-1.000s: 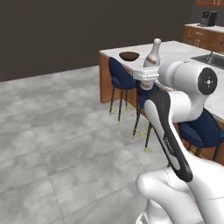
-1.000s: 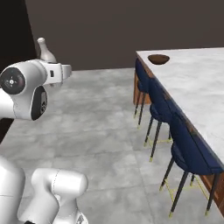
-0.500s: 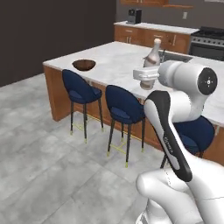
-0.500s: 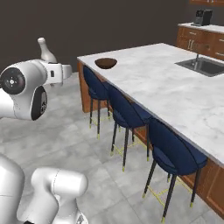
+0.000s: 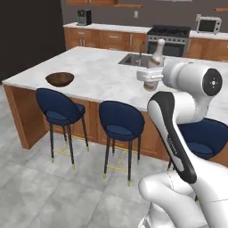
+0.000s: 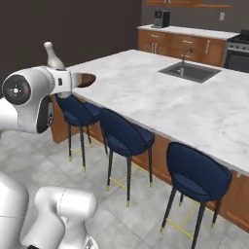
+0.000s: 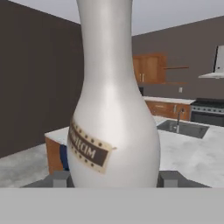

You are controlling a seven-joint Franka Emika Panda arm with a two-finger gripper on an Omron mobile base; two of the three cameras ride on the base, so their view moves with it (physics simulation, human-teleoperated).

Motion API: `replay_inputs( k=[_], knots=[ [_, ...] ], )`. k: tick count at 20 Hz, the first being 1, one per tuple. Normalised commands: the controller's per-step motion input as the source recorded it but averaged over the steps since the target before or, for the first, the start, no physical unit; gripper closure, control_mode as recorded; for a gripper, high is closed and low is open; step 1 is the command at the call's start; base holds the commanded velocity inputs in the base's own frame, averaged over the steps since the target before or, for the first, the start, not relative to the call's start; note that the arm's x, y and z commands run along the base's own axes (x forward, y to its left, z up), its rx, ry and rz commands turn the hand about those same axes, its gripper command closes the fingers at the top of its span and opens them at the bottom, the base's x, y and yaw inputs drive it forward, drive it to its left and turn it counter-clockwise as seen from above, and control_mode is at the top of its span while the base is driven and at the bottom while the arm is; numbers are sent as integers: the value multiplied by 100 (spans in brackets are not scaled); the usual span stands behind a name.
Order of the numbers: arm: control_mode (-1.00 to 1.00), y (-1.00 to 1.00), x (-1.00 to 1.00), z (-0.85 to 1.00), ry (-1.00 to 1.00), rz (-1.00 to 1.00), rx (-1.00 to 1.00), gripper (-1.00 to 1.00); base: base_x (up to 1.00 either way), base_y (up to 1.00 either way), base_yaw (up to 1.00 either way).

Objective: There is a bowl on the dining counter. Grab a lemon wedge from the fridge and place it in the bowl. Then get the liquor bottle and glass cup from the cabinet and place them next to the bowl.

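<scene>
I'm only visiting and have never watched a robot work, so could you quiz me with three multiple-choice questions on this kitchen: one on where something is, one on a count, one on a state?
1. Where is the bowl?
A. In the sink
B. On the dining counter, near its end
C. On a stool

2. How many blue stools stand along the counter in the right base view?
A. One
B. Three
C. Five

3. What is the tool doing?
A. Hanging empty
B. Gripping the bowl
C. Holding the liquor bottle upright

Answers: 1 B, it sits on the marble top. 2 B, three seats line the island. 3 C, fingers flank the bottle's base.
</scene>
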Motion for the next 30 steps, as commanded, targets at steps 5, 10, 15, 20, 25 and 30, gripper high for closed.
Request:
replay_inputs(
  k=[5,10,15,20,25,30],
  knots=[
    [100,0,0,0,0,0,0,100,63,100,-54],
    [100,0,0,0,0,0,0,100,52,100,-42],
    [100,0,0,0,0,0,0,100,53,100,-28],
    [100,0,0,0,0,0,0,100,61,99,-30],
    [100,0,0,0,0,0,0,100,78,81,-22],
    [100,0,0,0,0,0,0,100,69,46,-18]
  ],
)
